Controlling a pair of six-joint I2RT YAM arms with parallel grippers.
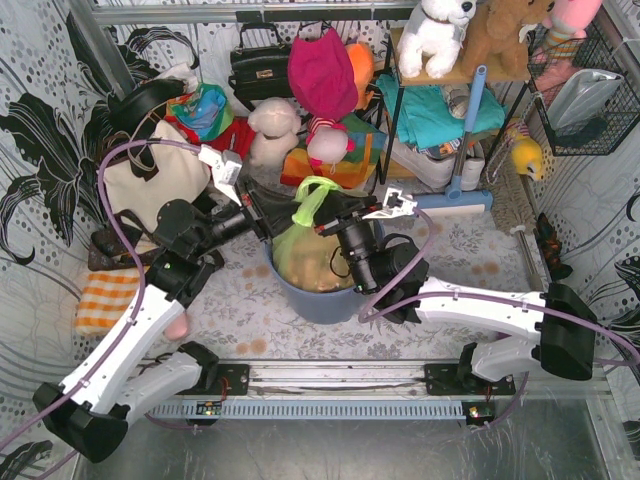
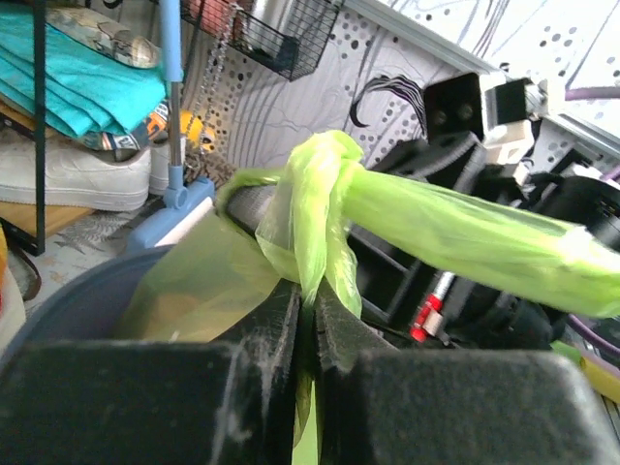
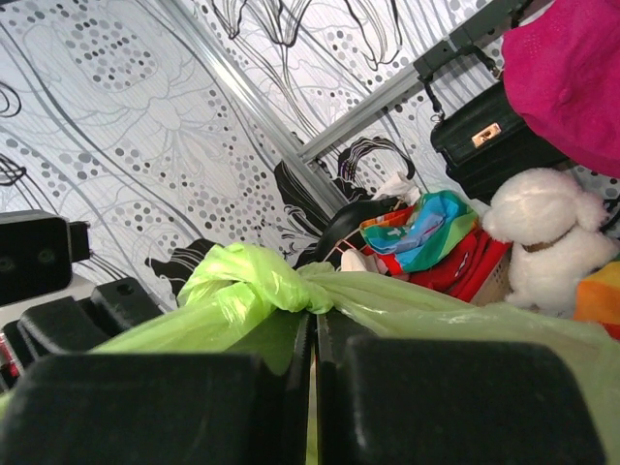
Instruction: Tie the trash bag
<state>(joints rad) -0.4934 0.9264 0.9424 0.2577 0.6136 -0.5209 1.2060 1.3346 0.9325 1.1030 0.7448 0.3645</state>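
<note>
left claw [image 2: 308, 291] tight on trash bag [image 2: 436, 228], bin [image 2: 68, 305] cropped

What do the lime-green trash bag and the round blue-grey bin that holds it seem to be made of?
The thin lime-green trash bag looks like very thin plastic film, translucent and slightly glossy: it wrinkles finely at the knot, and tan contents show through it. The round blue-grey bin is probably rigid moulded plastic, opaque with a smooth, dull finish: its rim keeps an even curve.
</note>
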